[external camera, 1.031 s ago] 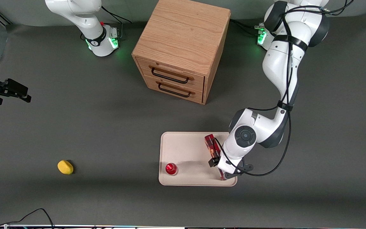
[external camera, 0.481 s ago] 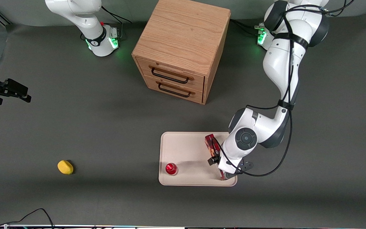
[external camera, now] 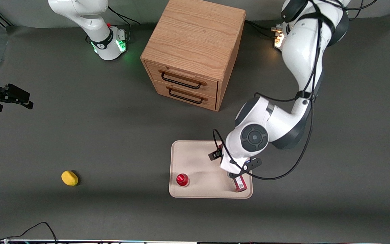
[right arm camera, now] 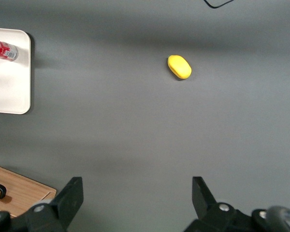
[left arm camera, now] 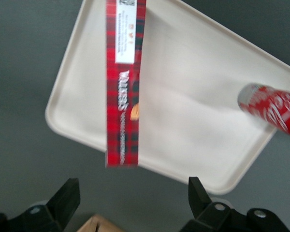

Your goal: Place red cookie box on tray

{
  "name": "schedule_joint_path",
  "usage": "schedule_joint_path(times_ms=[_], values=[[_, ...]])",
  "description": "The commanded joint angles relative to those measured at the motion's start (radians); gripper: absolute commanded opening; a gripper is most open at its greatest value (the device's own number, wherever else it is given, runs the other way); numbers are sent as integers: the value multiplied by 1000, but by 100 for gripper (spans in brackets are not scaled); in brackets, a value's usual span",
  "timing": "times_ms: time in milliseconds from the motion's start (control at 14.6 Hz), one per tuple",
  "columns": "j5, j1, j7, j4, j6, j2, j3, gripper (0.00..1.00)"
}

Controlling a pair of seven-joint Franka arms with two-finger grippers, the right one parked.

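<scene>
The red cookie box [left arm camera: 124, 87] lies flat on the cream tray [left arm camera: 198, 121], along the tray's side toward the working arm's end, with its white label patch at one end. In the front view only the box's nearer end [external camera: 239, 183] shows on the tray [external camera: 195, 156]; the arm covers the other part. My left gripper [left arm camera: 133, 200] hangs open well above the box, its fingers [left arm camera: 67, 203] wide apart and nothing between them. In the front view the gripper [external camera: 231, 169] is over the box.
A red Coca-Cola can [external camera: 182, 179] stands on the tray near its front corner toward the parked arm. The wooden drawer cabinet [external camera: 195, 51] stands farther from the camera than the tray. A yellow object [external camera: 69, 178] lies toward the parked arm's end.
The left arm has risen off the box and shifted a little toward the cabinet. The box stays on the tray where it was.
</scene>
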Motion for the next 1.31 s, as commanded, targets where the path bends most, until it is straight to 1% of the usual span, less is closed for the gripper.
schedule_joint_path(times_ms=[0, 206, 412, 481, 618, 756, 962, 1099, 1237], values=[[-15, 39, 21, -5, -151, -99, -9, 100], [-27, 91, 205, -24, -285, -235, 3, 100], [-27, 139, 288, -73, -401, -358, 8, 100], [-27, 148, 331, -112, -430, -410, 22, 100], [-31, 159, 438, -249, -431, -538, 91, 100], [-58, 157, 587, -400, -406, -664, 185, 100], [-63, 156, 782, -666, -299, -848, 307, 100], [-61, 156, 891, -746, -277, -905, 382, 100], [-47, 156, 949, -757, -274, -913, 450, 100]])
